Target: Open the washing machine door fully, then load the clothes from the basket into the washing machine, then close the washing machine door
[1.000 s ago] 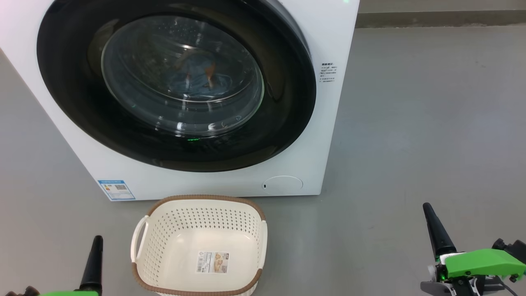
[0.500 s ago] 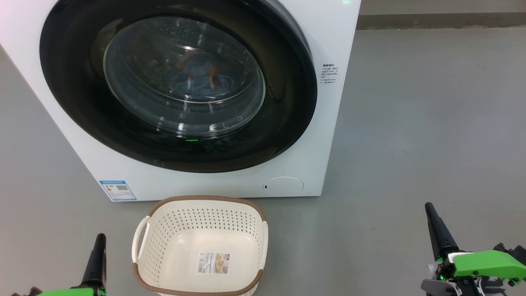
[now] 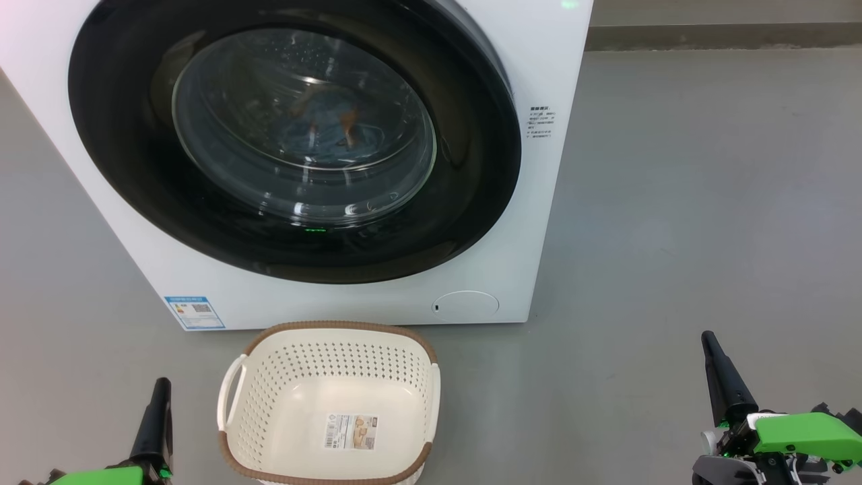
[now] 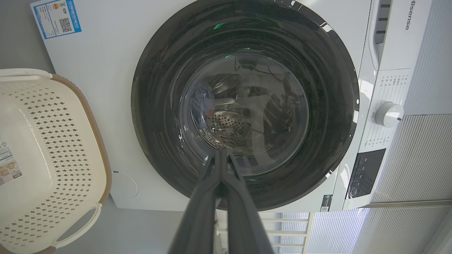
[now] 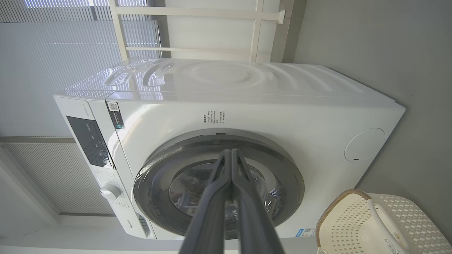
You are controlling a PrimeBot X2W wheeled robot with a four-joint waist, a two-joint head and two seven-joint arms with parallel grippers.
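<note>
From the head view, the washer stands on the grey floor with its door shut flat against the front. The clothes lie inside the drum, blue with orange marks, seen through the glass. The basket sits on the floor just in front of the washer, its label showing on its bare bottom. The left claw is at the lower left, beside the basket but apart from it. The right claw is at the lower right, well apart from it. Both point up, clenched on nothing.

In the left wrist view, the left claw has its fingers pressed together, aimed at the shut door. The basket is at the left edge and a knob at the right.

In the right wrist view, the right claw is likewise clenched, in line with the door. The round cap and the basket are at the right.
</note>
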